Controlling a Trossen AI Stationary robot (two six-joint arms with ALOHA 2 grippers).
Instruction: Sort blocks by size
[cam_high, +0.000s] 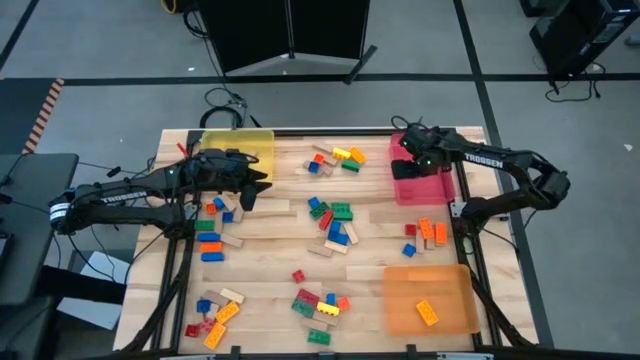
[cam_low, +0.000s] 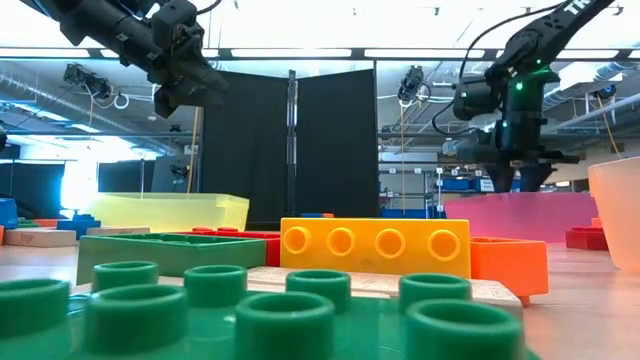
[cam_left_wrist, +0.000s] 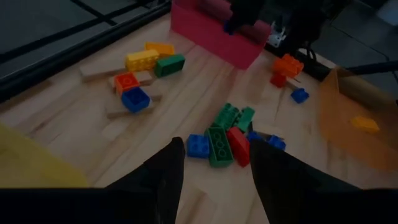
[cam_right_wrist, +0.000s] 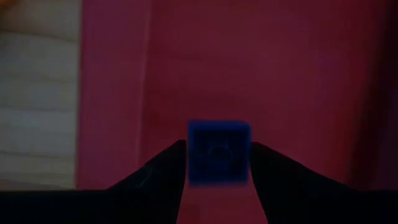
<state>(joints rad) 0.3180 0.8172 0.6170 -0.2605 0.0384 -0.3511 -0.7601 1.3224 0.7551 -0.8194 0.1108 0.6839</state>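
- Over the red tray (cam_high: 422, 182), at the table's far right, the right gripper (cam_right_wrist: 217, 163) points down with a small blue block (cam_right_wrist: 218, 152) between its fingers (cam_right_wrist: 163, 171).
- Fingers sit beside both block faces; whether they press or have let go, I cannot tell.
- Tray floor lies directly under the block, so I judge a release is enough.
- Left gripper (cam_left_wrist: 214, 171) hangs spread and empty, above the table near the yellow tray (cam_high: 240, 148).
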